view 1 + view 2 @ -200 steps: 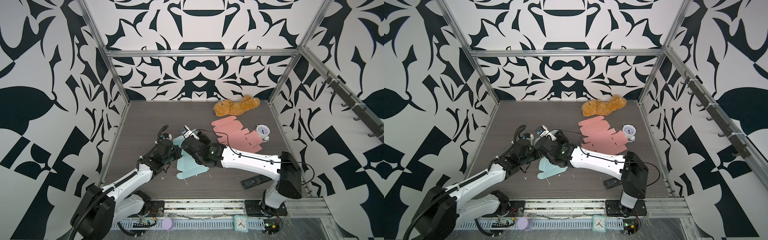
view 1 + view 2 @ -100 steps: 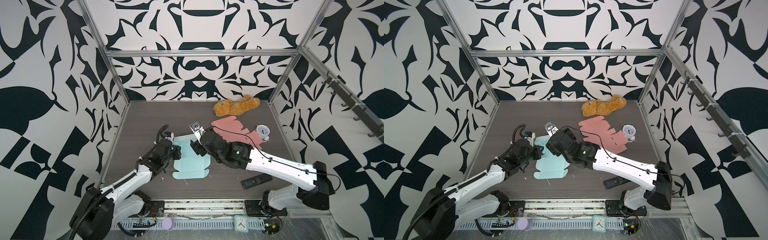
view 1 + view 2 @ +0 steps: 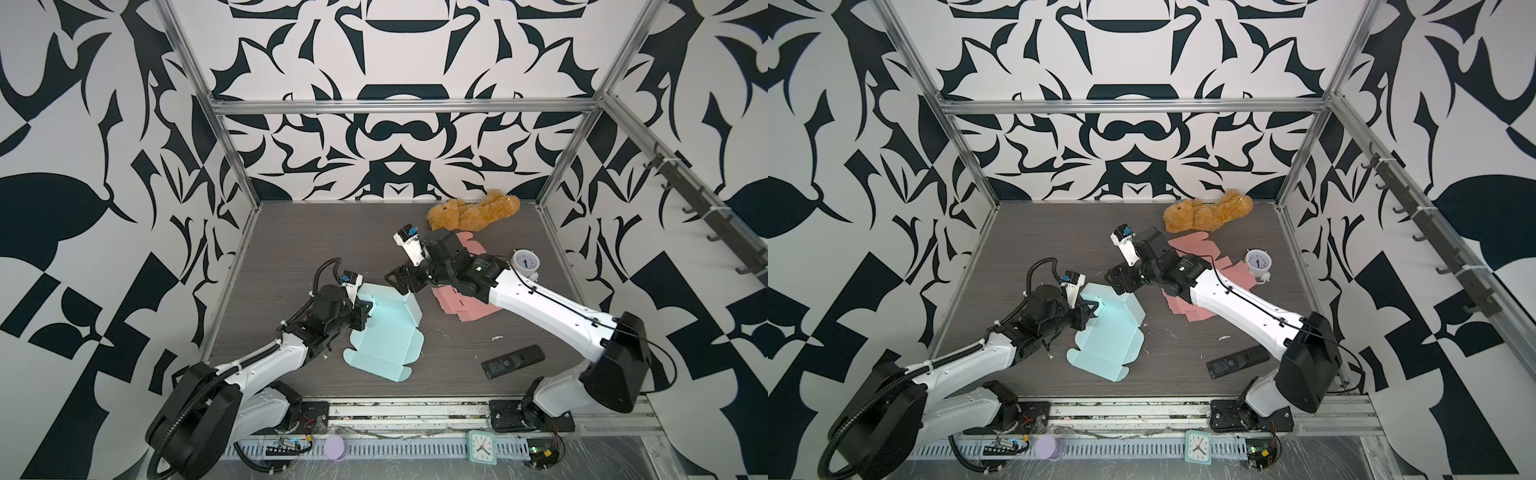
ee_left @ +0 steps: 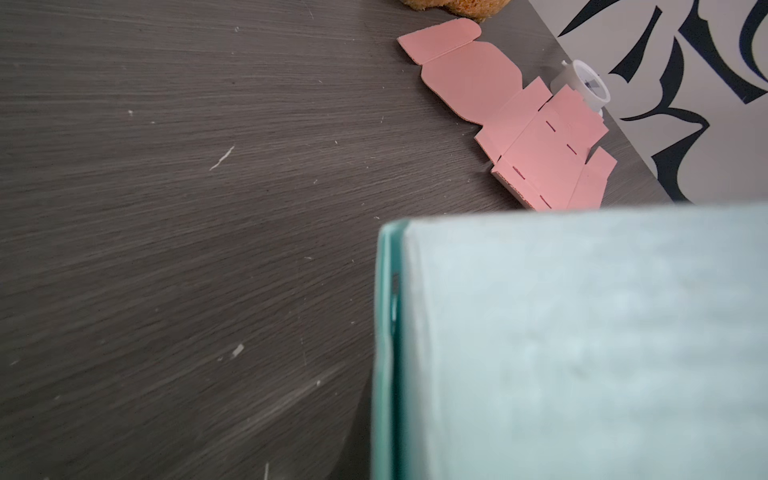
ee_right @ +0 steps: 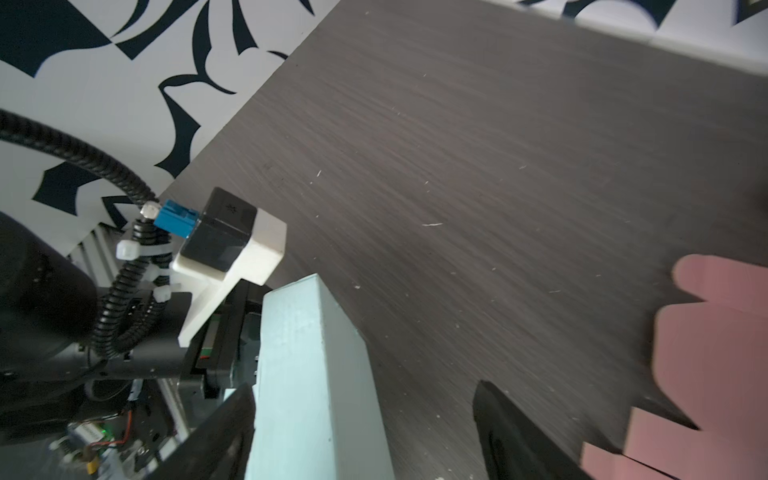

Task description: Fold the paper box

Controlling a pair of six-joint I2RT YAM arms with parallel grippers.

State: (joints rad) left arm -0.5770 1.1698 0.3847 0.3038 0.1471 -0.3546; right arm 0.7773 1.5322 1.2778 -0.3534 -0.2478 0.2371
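Observation:
The light blue paper box (image 3: 384, 347) lies left of centre in both top views, its lid panel flat and its far walls (image 3: 1129, 309) raised. My left gripper (image 3: 365, 309) is shut on the box's left wall. In the left wrist view that blue panel (image 4: 582, 353) fills the near corner and hides the fingers. My right gripper (image 3: 400, 283) hangs open just over the far wall. In the right wrist view the blue wall (image 5: 316, 374) stands between the spread fingers (image 5: 511, 436), close to one of them; the gripper (image 5: 365, 436) holds nothing.
A flat pink box cutout (image 3: 461, 301) lies under the right forearm. A brown teddy bear (image 3: 473, 214) rests at the back wall, a white alarm clock (image 3: 525, 262) at the right, and a black remote (image 3: 513, 361) near the front edge.
My right gripper has opened wide. The blue box has settled with its far walls standing. My left gripper has turned and shifted a little to the front right.

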